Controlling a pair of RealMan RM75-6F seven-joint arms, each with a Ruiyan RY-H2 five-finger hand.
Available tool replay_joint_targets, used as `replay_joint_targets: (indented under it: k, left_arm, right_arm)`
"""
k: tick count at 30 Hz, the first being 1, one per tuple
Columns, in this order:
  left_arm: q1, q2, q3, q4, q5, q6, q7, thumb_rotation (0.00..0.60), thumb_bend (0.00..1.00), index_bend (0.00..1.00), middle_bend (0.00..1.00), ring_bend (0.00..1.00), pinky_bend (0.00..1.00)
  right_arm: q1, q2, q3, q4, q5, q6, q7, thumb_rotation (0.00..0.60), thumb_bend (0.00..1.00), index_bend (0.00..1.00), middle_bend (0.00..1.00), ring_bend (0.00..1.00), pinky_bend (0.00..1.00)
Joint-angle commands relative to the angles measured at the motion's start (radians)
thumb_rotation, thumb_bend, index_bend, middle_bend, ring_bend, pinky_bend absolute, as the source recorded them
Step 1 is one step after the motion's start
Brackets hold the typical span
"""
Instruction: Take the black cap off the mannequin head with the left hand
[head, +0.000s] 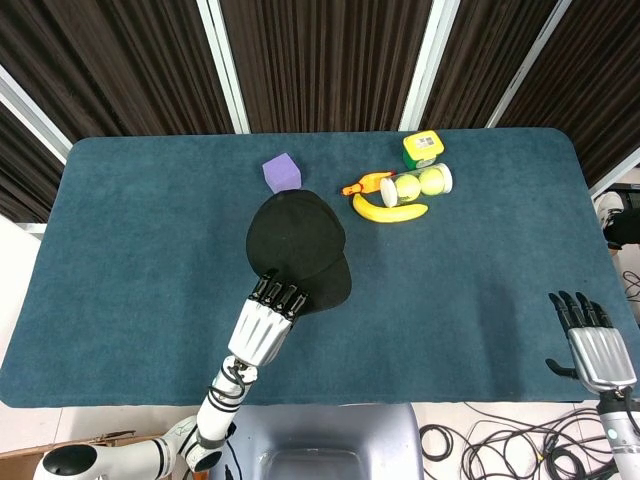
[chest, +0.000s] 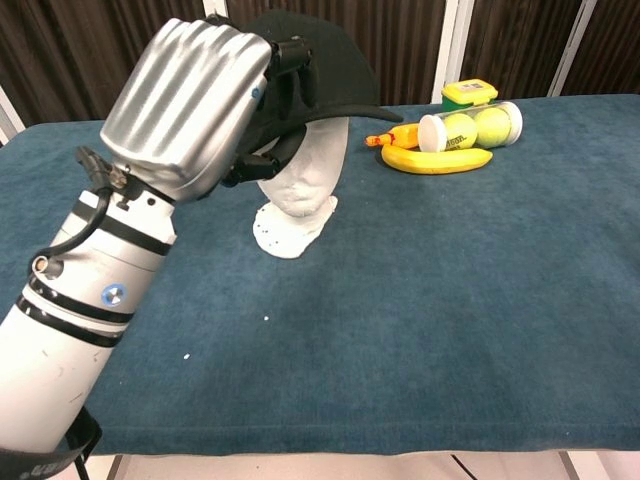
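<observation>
A black cap (head: 297, 240) sits on top of the white mannequin head (chest: 300, 185), which stands on the blue table cloth. In the chest view the cap (chest: 330, 65) rides high on the head, and the face below the brim is bare. My left hand (head: 265, 325) grips the cap's near side with its fingers curled over the fabric. Seen from the chest, that left hand (chest: 190, 105) is large at the upper left, and its back hides part of the cap. My right hand (head: 598, 348) hangs off the table's near right edge, fingers straight and apart, holding nothing.
Behind the mannequin lie a purple cube (head: 282, 172), a banana (head: 388, 211), a clear tube of tennis balls (head: 415, 185), a small orange toy (head: 365, 184) and a yellow-green box (head: 424, 148). The table's near edge (chest: 350, 450) lies close to my left arm.
</observation>
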Motion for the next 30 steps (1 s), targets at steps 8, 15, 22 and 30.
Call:
replay_joint_targets:
  k: [8,15,22,30]
  left_arm:
    - [-0.054,0.011,0.002,0.105,0.047,0.061,-0.053,0.600,0.53,0.69,0.75,0.70,0.50]
    - [-0.111,0.044,0.000,0.184,0.104,0.128,-0.058,0.600,0.54,0.71,0.75,0.70,0.54]
    - [-0.158,0.103,-0.041,0.180,0.101,0.166,-0.066,0.600,0.54,0.71,0.76,0.70,0.56]
    - [-0.171,0.238,-0.110,0.076,0.047,0.173,-0.053,0.600,0.54,0.71,0.76,0.70,0.56]
  right_arm:
    - [0.003,0.002,0.000,-0.005,0.008,-0.017,-0.004,0.600,0.06,0.00,0.05,0.00,0.13]
    - [0.004,0.002,0.000,-0.006,0.016,-0.030,-0.004,0.600,0.06,0.00,0.05,0.00,0.13]
    - [0.004,0.006,-0.002,-0.010,0.018,-0.036,-0.004,0.600,0.06,0.00,0.05,0.00,0.14]
    - [0.004,0.006,-0.001,-0.009,0.023,-0.043,-0.007,0.600,0.06,0.00,0.04,0.00,0.14]
